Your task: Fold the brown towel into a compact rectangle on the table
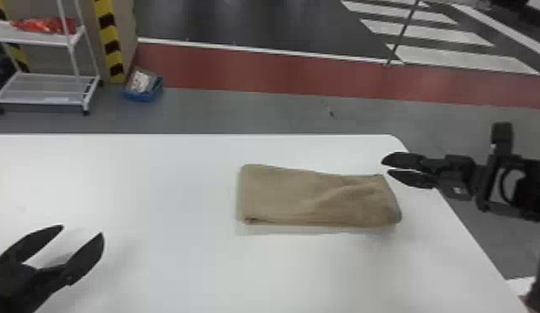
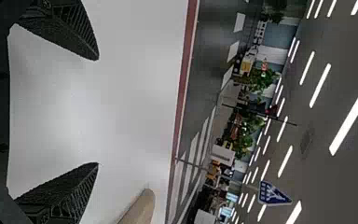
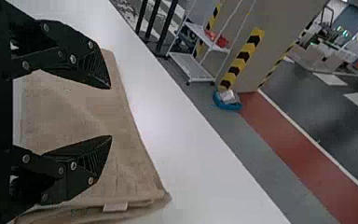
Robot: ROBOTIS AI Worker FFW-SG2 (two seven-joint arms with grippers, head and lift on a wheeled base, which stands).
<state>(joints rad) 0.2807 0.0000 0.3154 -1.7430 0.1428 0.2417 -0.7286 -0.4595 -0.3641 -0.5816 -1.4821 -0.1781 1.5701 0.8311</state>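
Note:
The brown towel (image 1: 314,197) lies folded as a long flat rectangle on the right half of the white table (image 1: 156,179), slightly rumpled toward its right end. My right gripper (image 1: 385,167) is open just off the towel's far right corner. In the right wrist view, the open right gripper (image 3: 111,112) has the towel (image 3: 74,112) behind its fingers, with a small pale tag at one edge. Well away to the towel's left, my left gripper (image 1: 82,232) stands open and empty; the left wrist view has the left gripper (image 2: 98,112) apart from the towel (image 2: 142,207).
The table's right edge (image 1: 468,237) runs beneath the right arm. Beyond the far edge, on the floor, stand a white shelf rack (image 1: 44,89) and a blue bin (image 1: 144,96) beside a striped pillar (image 1: 110,41).

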